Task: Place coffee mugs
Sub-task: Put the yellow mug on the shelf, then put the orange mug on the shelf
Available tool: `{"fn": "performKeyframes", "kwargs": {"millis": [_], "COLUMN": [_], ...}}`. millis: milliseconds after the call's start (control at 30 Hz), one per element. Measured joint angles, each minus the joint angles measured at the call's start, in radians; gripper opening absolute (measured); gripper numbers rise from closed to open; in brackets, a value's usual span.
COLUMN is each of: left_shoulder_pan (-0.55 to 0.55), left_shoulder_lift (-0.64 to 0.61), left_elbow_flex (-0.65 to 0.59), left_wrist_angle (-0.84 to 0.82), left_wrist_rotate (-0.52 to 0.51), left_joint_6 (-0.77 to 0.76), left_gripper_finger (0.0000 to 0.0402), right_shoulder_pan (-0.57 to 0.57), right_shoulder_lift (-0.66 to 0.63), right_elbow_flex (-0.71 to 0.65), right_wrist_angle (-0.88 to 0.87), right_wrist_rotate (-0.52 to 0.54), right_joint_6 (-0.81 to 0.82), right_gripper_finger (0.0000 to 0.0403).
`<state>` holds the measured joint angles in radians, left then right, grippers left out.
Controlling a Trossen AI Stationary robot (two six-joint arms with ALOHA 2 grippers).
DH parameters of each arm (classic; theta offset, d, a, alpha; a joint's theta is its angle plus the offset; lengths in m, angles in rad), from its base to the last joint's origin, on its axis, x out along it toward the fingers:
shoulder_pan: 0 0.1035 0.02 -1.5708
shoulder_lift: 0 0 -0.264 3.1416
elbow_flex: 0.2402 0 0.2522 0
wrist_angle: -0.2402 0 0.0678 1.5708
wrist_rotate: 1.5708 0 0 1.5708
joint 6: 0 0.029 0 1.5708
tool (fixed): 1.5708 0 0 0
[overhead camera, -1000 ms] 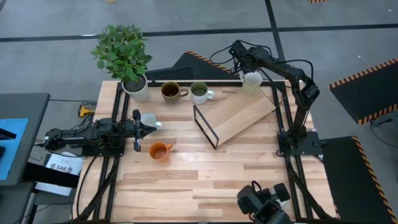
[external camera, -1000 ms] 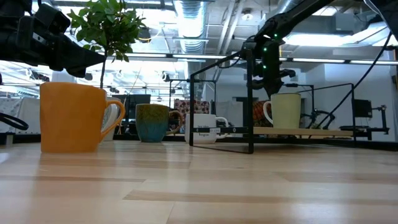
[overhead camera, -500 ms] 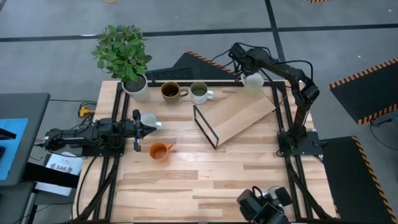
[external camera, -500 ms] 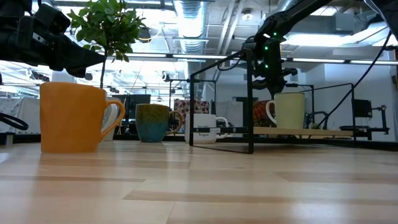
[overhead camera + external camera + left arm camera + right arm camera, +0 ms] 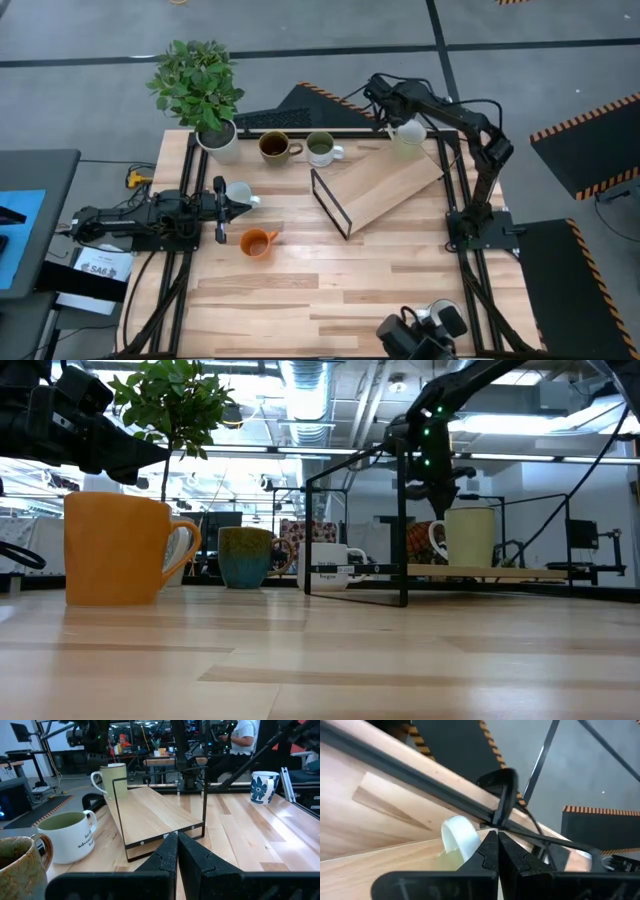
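Reaching right end effector [image 5: 397, 124] by cream mug [image 5: 408, 137]

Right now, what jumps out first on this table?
The right gripper at the far right corner, closed beside a cream mug standing on the raised wooden shelf. Next, the leafy plant at the far left corner, and the orange mug beside the left gripper, which is shut above the table.

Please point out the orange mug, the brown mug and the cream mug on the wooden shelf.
orange mug [image 5: 257, 242], high view, on its rim.
brown mug [image 5: 273, 146], high view, on its opening.
cream mug [image 5: 470, 538], low view, on its side wall.
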<state>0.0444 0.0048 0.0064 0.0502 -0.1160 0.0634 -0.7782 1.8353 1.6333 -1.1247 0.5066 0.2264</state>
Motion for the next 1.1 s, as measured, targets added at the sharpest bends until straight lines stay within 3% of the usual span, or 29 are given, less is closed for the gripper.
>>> {"fn": "performKeyframes", "kwargs": {"millis": [233,433,567,900,1100], "left_shoulder_pan": [0.000,0.000,0.000,0.000,0.000], "left_shoulder_lift": [0.000,0.000,0.000,0.000,0.000], "left_elbow_flex": [0.000,0.000,0.000,0.000,0.000], "left_wrist_angle": [0.000,0.000,0.000,0.000,0.000], "left_wrist_rotate": [0.000,0.000,0.000,0.000,0.000], "left_joint_6": [0.000,0.000,0.000,0.000,0.000], "left_gripper_finger": [0.0000,0.0000,0.0000,0.0000,0.0000], "right_shoulder_pan": [0.031,0.114,0.231,0.565,0.702], "right_shoulder_lift": [-0.175,-0.364,-0.483,-0.721,-0.814], "right_elbow_flex": [0.000,-0.082,-0.222,-0.533,-0.658], "right_wrist_angle": [0.104,0.212,0.317,0.550,0.613], "right_wrist_rotate": [0.008,-0.212,-0.268,-0.271,-0.193], "right_joint_6": [0.008,0.003,0.001,0.070,0.118], "right_gripper_finger": [0.0021,0.0035,0.0039,0.0042,0.0042]}}
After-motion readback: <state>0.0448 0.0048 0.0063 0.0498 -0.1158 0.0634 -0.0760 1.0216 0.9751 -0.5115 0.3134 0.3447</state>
